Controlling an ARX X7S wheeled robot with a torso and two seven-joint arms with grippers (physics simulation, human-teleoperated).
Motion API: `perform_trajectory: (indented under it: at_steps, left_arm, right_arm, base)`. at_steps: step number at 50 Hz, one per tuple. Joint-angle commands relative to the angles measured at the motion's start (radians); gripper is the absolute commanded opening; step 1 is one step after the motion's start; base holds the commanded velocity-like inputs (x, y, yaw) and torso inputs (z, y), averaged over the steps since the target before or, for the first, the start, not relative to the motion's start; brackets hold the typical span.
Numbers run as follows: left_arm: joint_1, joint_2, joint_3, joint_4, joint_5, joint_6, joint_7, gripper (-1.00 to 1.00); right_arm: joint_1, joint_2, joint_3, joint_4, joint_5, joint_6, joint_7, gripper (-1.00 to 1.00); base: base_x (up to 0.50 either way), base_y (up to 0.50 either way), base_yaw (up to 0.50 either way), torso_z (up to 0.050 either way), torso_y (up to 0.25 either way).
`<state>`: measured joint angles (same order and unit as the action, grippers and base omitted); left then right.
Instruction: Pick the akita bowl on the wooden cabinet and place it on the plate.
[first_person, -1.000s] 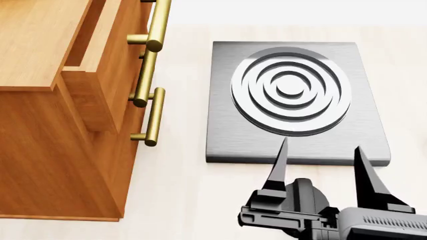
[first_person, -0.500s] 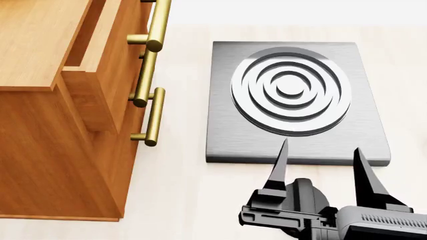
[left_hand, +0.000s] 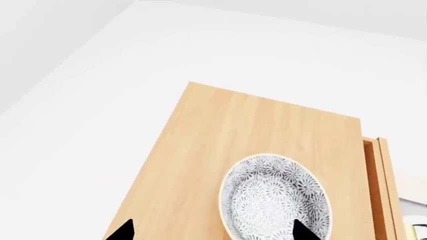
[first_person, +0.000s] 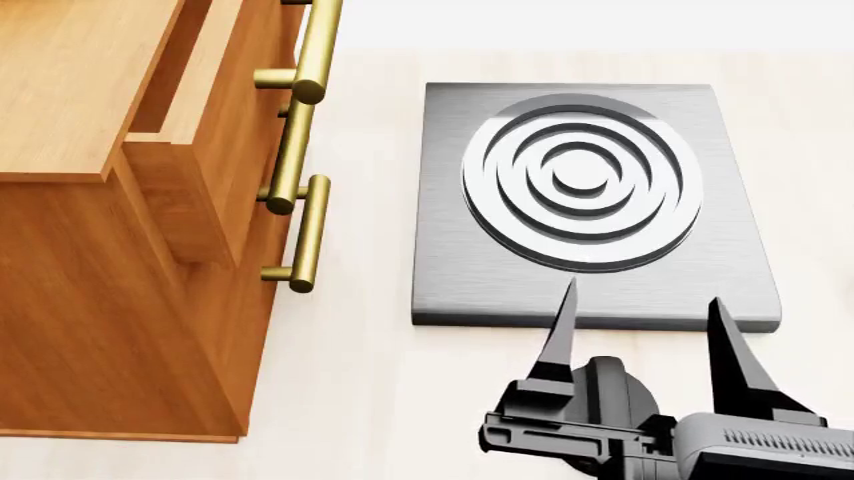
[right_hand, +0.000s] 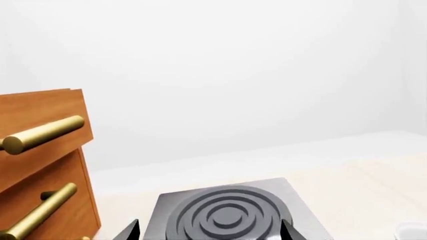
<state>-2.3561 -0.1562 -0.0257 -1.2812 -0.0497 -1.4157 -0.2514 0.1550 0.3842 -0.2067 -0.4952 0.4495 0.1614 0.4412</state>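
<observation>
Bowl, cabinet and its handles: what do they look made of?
Bowl: probably glazed ceramic, white with thin grey marble-like veins. Cabinet: orange-brown wood, grain lines visible, matte. Handles: brass-like metal bars with a golden sheen. It's a render, so all this goes by look only.

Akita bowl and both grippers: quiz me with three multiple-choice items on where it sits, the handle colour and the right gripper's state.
1. Where is the akita bowl?
A. on top of the wooden cabinet
B. on the grey slab
C. in the right gripper

2. What colour are the cabinet's bar handles?
A. black
B. brass gold
C. white

3. How does the right gripper stand?
A. shut on a cup
B. shut on nothing
C. open and empty

Answers:
1. A, the left wrist view shows the bowl resting on the cabinet top, beyond the left gripper.
2. B, the bars show gold in the head view.
3. C, its fingers are spread over the edge of the grey ringed slab with nothing between them.
</observation>
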Motion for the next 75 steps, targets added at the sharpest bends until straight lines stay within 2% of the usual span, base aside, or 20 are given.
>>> perform_trajectory:
  at_steps: [1,11,48,75]
  left_arm:
    - [0.000,0.001,-0.002,-0.014,0.009,0.016,0.012,1.00]
    - [0.003,0.015,-0.034,-0.028,0.036,0.021,-0.014,1.00]
    - [0.153,0.019,-0.099,-0.028,0.047,0.080,-0.054,1.00]
    - [0.282,0.033,-0.112,-0.028,0.047,0.126,-0.011,1.00]
  right_arm:
    - [-0.001,0.001,0.000,0.009,0.003,-0.006,-0.001,1.00]
    - [0.003,-0.007,0.009,0.064,0.015,-0.027,-0.012,1.00]
    - [0.012,-0.015,-0.001,0.142,0.012,-0.046,-0.019,1.00]
    - [0.021,-0.020,-0.017,0.196,-0.001,-0.056,-0.024,1.00]
  base:
    - [0.00,0.00,0.00,0.000,0.000]
    - [0.00,0.00,0.00,0.000,0.000]
    - [0.00,0.00,0.00,0.000,0.000]
    - [0.00,0.00,0.00,0.000,0.000]
